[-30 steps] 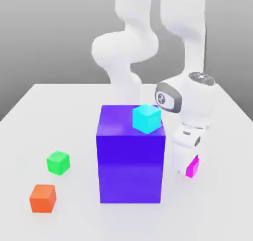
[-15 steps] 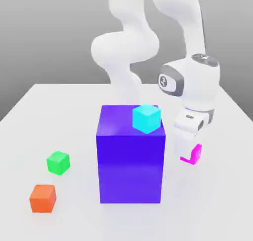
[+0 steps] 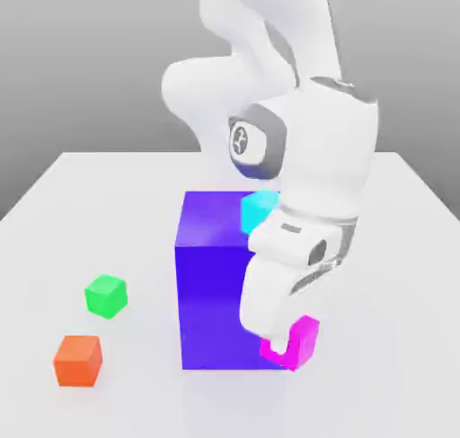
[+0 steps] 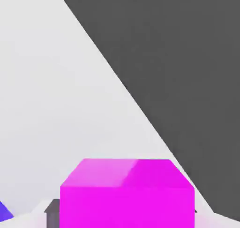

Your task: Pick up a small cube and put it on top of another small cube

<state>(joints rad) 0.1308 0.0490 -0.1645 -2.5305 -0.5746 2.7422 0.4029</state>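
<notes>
Carrying small bright magenta cube (image 3: 304, 339) clamped in gripper (image 3: 289, 348), just beside big purple block (image 3: 211, 283). Risk: clipping block en route to small green cube (image 3: 106, 296), w/ cube knocked askew.

- The big block (image 3: 211, 283) is set near the middle of the table (image 3: 54, 202).
- 1 cube (image 3: 258, 208) is seated on the big block's top, at its corner toward the exterior view's right.
- The small cube (image 3: 302, 340) is held in the gripper (image 3: 286, 344), before the big block's front corner on the exterior view's right.
- The another small cube (image 3: 106, 296) is placed well apart, to the exterior view's left of the big block.
- 1 further cube (image 3: 78, 360) is found just before the another small cube.
</notes>
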